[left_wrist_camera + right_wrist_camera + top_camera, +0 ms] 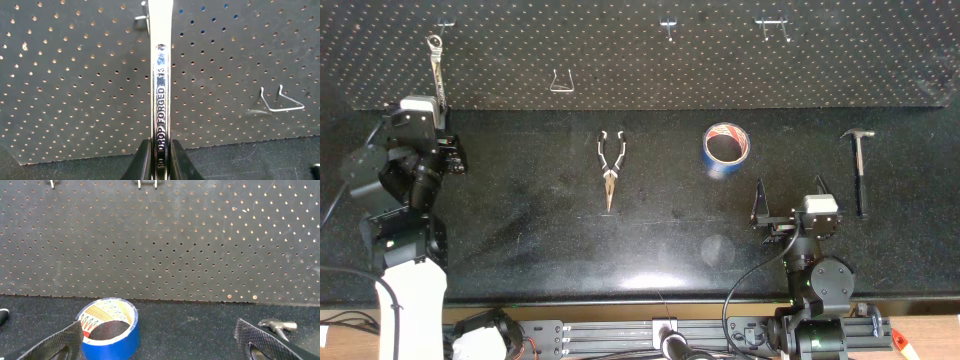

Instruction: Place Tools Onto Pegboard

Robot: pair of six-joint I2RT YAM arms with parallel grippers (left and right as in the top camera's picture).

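Note:
A silver wrench (437,68) stands upright against the black pegboard (640,50) at its left end, its head near a hook. My left gripper (430,110) is shut on the wrench's lower shaft (160,100), a finger on either side. My right gripper (790,205) rests open at the right front of the mat, nothing between its fingers (60,342). Beyond it lie a blue tape roll (726,148) (107,327) and a hammer (860,170) (277,325). Needle-nose pliers (610,165) lie mid-mat.
A wire hook (561,82) (277,102) hangs on the board right of the wrench. More hooks (772,28) sit along the board's top edge at the middle and right. The black mat (520,230) has free room between the tools.

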